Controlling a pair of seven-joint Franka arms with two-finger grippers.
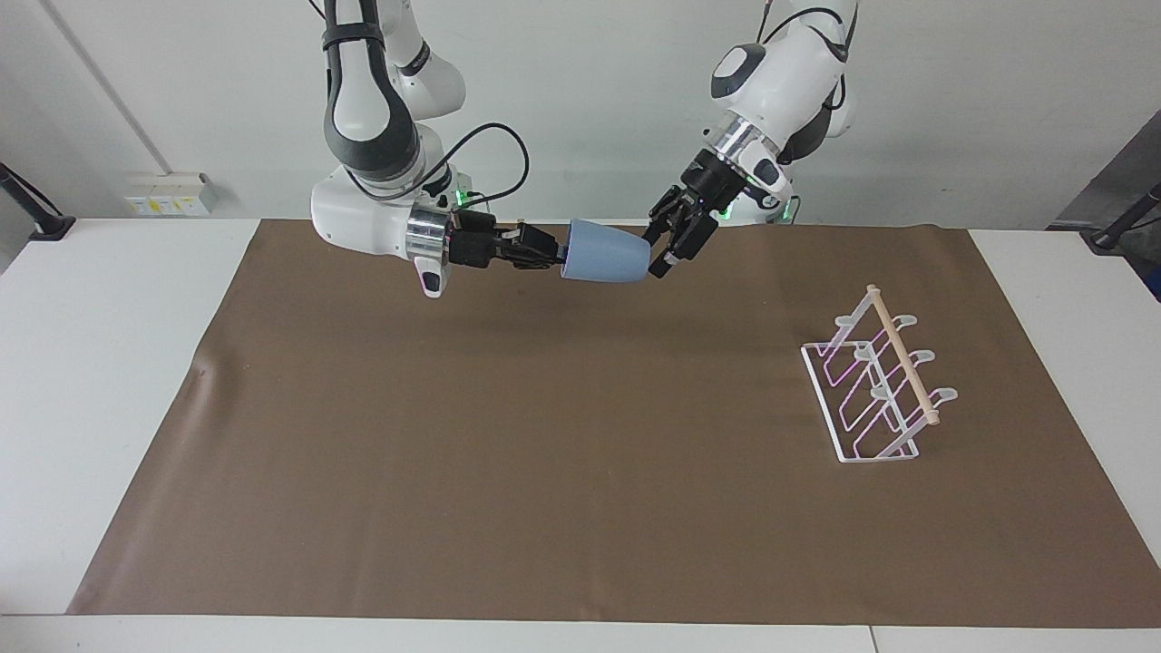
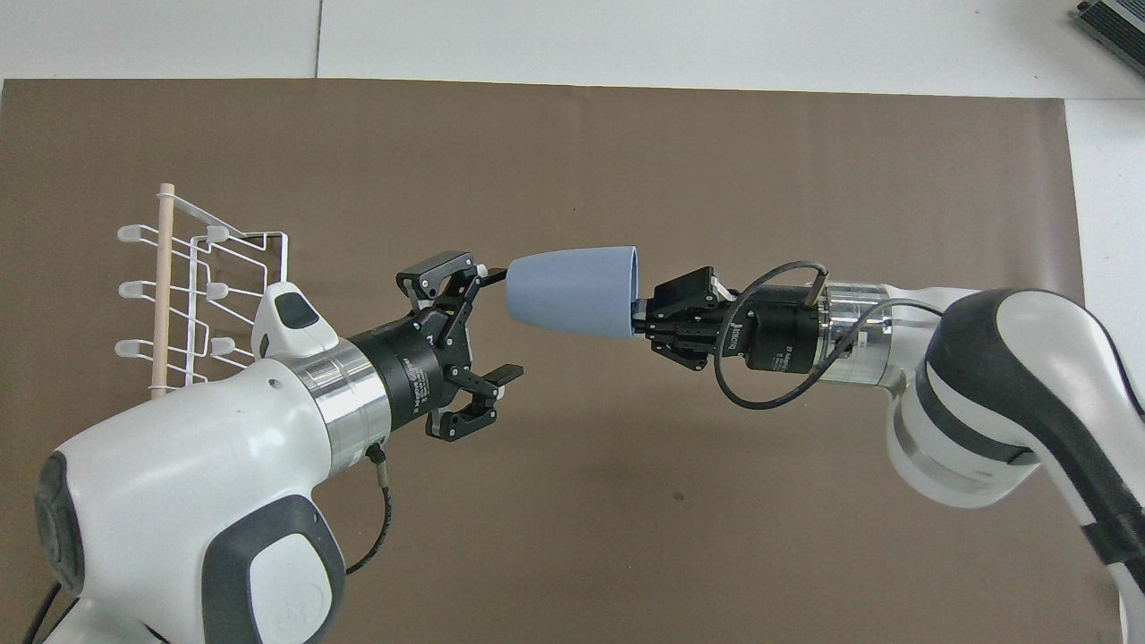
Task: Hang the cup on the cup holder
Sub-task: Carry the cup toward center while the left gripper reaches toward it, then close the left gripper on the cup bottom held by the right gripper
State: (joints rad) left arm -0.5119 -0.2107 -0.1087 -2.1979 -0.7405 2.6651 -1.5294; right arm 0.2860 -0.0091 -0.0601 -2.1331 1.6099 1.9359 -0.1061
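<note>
Cup [image 1: 605,253]: a small light-blue tumbler, lying on its side in the air above the brown mat [image 1: 580,453], over the middle of the mat. Its wide rim faces my right arm; its narrower closed base faces my left arm.

My right pincer [image 1: 555,257]: pressed together on the cup's rim, with the fingertips reaching into the mouth. This pincer points sideways, level with the surface, and carries the cup clear of the mat.

My left pincer [image 2: 494,325]: spread wide and gripping nothing. It comes in slanting downward toward the cup's base end. In the overhead view one finger [image 2: 490,275] lies right at the edge of the cup's base, while the other finger sits lower in that view, apart from the cup. In the facing view the fingertips sit just beside the base. I cannot tell whether the nearer finger touches the cup.

Cup relative to my pincers: between the two, held at the rim by the right one, with the left one at its base end.

Cup holder [image 1: 875,390]: a white wire rack with a pale wooden dowel along its top, standing on the mat toward my left arm's end of the surface, well apart from the cup. Nothing hangs on its pegs.

Surface [image 1: 118,363]: white, with the brown mat covering most of it.
</note>
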